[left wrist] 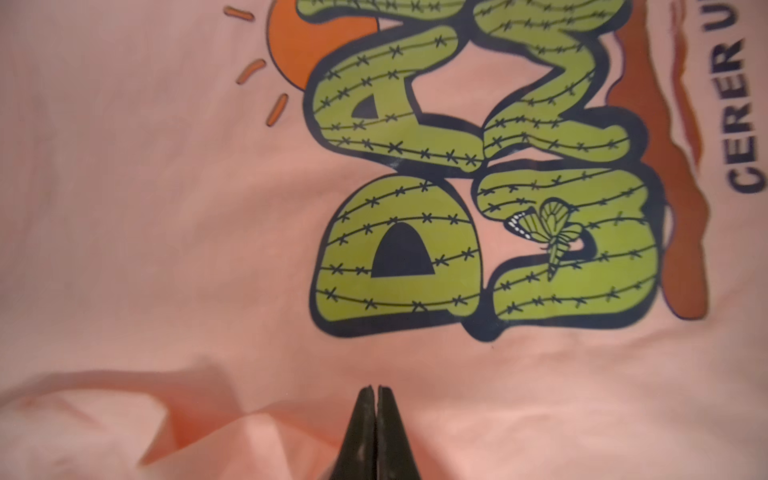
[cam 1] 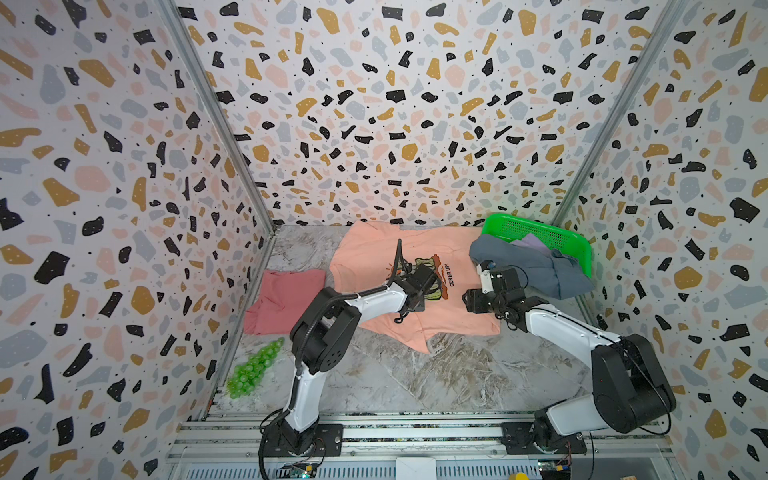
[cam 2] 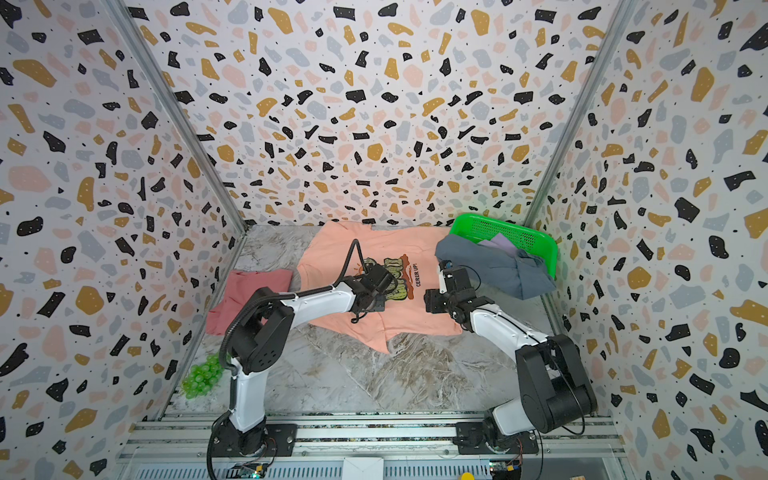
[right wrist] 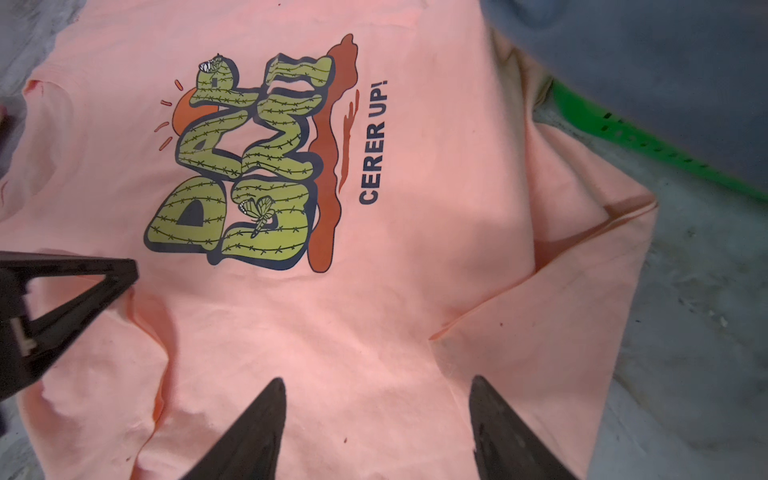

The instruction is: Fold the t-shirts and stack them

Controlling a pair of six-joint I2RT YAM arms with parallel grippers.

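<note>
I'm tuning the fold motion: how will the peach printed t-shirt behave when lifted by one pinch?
Probably floppy: the peach t-shirt puckers near the left gripper. Likely light but draggy: it lies spread wide over the table.

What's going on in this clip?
Two arms are working on a peach-orange t-shirt spread print-up on the marble table. The left claw is shut and seems to hold nothing, just above the shirt beside the print. The right claw is open over the same shirt. A rose-red t-shirt lies roughly folded to the left. A blue-grey t-shirt drapes over the green basket, with a lavender t-shirt behind it.
</note>
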